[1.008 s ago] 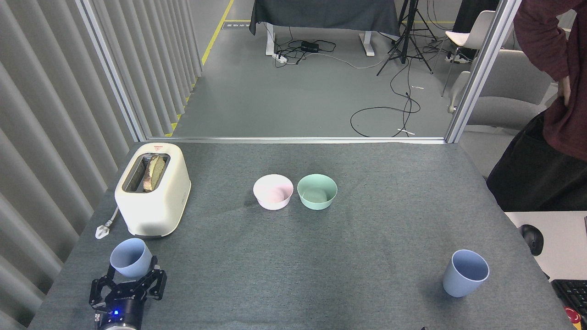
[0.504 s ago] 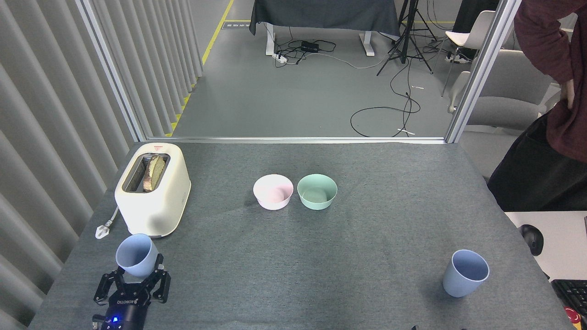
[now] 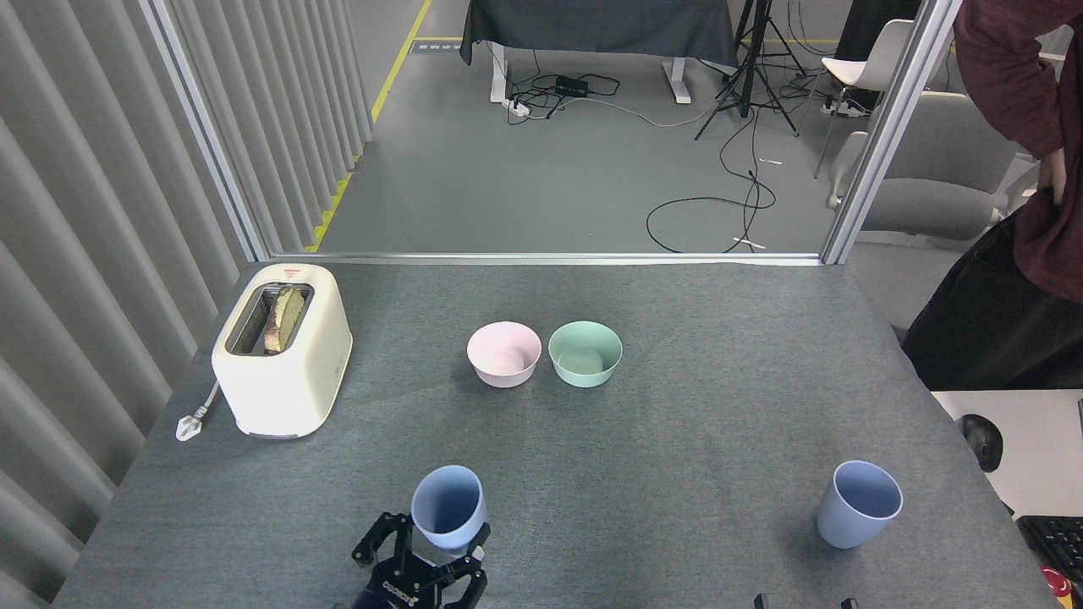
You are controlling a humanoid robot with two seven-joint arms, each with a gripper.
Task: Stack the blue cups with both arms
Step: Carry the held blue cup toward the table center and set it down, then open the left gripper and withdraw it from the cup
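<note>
Two pale blue, matte, handleless tumblers with tapered walls are seen. One blue cup (image 3: 449, 508) is held at the near middle of the grey table, mouth up and tipped slightly toward the far side, its lower part gripped between the black fingers of the left gripper (image 3: 430, 565). The other blue cup (image 3: 858, 504) stands alone on the table at the near right, open end up, well apart from the first.
</note>
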